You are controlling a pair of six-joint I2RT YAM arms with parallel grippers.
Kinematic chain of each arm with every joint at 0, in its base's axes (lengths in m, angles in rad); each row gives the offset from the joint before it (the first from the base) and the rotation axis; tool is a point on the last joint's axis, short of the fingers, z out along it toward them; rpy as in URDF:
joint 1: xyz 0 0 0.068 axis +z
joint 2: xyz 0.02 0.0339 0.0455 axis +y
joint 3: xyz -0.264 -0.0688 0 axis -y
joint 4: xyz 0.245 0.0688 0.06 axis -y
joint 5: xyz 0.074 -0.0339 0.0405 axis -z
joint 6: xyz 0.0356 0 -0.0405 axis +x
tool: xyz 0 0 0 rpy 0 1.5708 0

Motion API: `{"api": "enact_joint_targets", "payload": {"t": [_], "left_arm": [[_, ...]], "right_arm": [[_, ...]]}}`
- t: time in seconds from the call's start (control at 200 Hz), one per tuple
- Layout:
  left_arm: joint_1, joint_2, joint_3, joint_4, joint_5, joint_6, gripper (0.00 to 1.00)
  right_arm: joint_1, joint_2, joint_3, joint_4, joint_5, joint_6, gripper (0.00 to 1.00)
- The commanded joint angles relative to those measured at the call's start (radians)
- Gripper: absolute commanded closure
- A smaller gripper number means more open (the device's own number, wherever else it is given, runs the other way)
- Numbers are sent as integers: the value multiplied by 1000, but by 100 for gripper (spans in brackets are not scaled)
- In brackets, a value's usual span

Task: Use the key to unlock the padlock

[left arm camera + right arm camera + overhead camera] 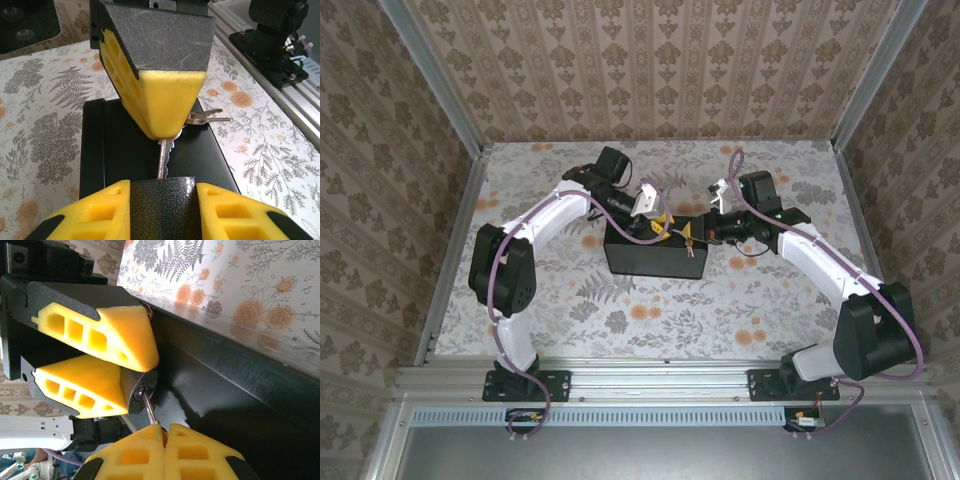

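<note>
Nearest in the left wrist view, the left end effector [161,192] is clamped on the padlock [161,202]. One yellow finger lies against each flat side of its dark, speckled body, and the keyway end faces away from the wrist.

The key [162,156] runs straight from that end, its toothed blade meeting the lock. How deep it sits cannot be told.

Beyond it, the right end effector [164,131] has its fingers pressed together on the key's head, which is hidden between the pads. Spare keys [207,118] hang on a ring just beside that grip.

Both units are held above the black box [115,150], which rests on the floral counter [45,100].

Handling assessment:
- **Padlock:** small, rigid and smooth-skinned. It is best held across the body, as it is here, leaving the shackle free to spring.
- **Key:** light, thin and stiff along its length, but liable to twist or slip in the pads under torque. It should be gripped on the flat faces of the head, close to the blade.
- **Turning:** the turn should be made about the blade's own axis. The dangling spares may drag.
</note>
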Motion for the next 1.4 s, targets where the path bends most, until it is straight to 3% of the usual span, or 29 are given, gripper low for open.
{"api": "enact_joint_targets", "payload": {"t": [0.0, 0.83, 1.02, 1.23, 1.395], "left_arm": [[1, -35, 38, -3, 66, 7, 84], [-12, -37, 47, -34, 108, 36, 84], [-13, -43, 41, -45, 108, 54, 84], [-8, -71, -4, 9, 94, 62, 84], [-6, -75, -14, 16, 131, 67, 85]], "right_arm": [[7, 4, -11, 23, -29, 9, 100], [44, 13, 15, 82, -78, 46, 100], [29, 25, 14, 135, -178, 70, 100], [22, 41, 79, -11, -257, -30, 100], [7, 68, 72, 13, -252, -14, 100]]}}
